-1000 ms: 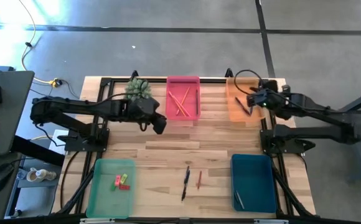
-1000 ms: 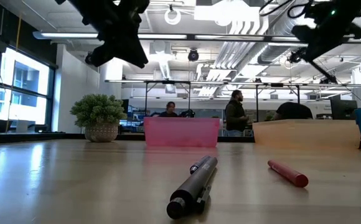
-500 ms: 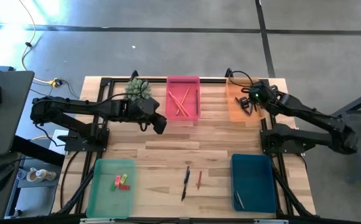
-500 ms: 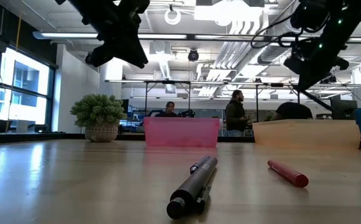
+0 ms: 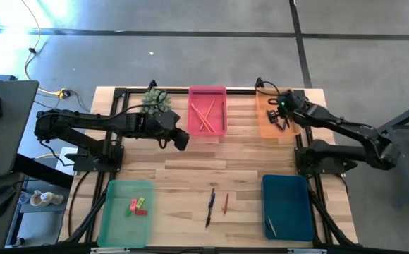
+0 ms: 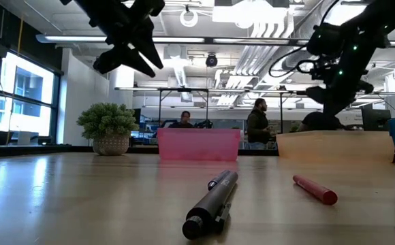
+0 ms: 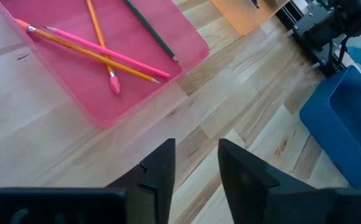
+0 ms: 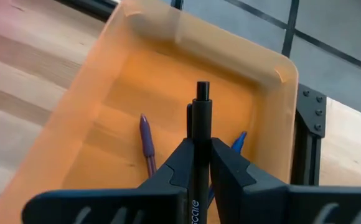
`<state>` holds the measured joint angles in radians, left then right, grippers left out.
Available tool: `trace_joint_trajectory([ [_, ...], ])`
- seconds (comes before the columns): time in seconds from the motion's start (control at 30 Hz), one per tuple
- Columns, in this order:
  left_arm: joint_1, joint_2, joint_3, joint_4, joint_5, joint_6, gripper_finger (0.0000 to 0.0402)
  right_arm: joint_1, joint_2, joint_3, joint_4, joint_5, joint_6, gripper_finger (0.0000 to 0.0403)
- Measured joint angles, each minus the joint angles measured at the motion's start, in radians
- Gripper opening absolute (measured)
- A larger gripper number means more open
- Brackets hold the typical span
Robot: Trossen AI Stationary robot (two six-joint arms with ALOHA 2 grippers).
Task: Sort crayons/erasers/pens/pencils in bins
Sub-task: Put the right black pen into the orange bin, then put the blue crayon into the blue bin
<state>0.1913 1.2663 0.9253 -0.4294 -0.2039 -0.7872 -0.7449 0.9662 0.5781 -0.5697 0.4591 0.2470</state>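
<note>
right pincer [image 8: 196, 163]: over the orange bin [image 5: 269, 125], clamped on a black pen [image 8: 199, 134], tip toward the bin floor
orange bin contents: purple pen [image 8: 147, 144], something blue beside it, probably another pen
left pincer [image 7: 194, 163]: fingers apart, nothing held, above the bench [image 5: 190, 176] just beside the pink bin [image 5: 207, 131]
pencils [image 5: 204, 113]: in the pink bin, crossed
erasers [image 5: 137, 206]: in the green bin [image 5: 113, 215]
bench middle: black pen [image 5: 209, 207], red stick [image 5: 225, 204], loose
teal bin [image 5: 289, 208]: one thin stick inside

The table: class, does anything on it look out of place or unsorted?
Yes. A black pen and a red crayon lie loose on the bare table between the green bin and the teal bin, outside any bin. Nothing looks spilled or damaged.
</note>
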Motion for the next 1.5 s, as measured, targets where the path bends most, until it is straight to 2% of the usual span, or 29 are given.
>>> trace_joint_trajectory([
  [0.27, 0.0, 0.0, 0.0, 0.0, 0.023, -0.006, 0.0154, -0.042, 0.126, 0.0, 0.034, -0.036, 0.005, 0.0027],
  [0.4, -0.003, 0.0, 0.0, 0.008, 0.047, 0.02, 0.0156, -0.06, 0.17, 0.0, 0.044, -0.061, -0.008, 0.0045],
  [0.6, -0.01, 0.0, 0.0, 0.008, 0.045, 0.02, 0.0156, -0.085, 0.179, 0.0, 0.063, -0.147, -0.012, 0.0094],
  [0.77, -0.01, 0.0, 0.0, 0.008, 0.042, 0.02, 0.0156, -0.087, 0.177, 0.043, 0.03, -0.149, -0.035, 0.0125],
  [0.9, -0.01, 0.0, 0.002, 0.005, 0.038, 0.005, 0.0156, -0.086, 0.177, 0.107, -0.022, -0.153, -0.056, 0.013],
  [1.2, -0.01, -0.001, 0.123, -0.051, 0.031, 0.038, 0.0156, -0.086, 0.176, 0.261, -0.157, -0.158, -0.094, 0.0131],
  [1.5, -0.029, -0.001, 0.257, -0.239, 0.006, 0.039, 0.0156, -0.066, 0.098, 0.332, -0.256, -0.244, -0.063, 0.0131],
])
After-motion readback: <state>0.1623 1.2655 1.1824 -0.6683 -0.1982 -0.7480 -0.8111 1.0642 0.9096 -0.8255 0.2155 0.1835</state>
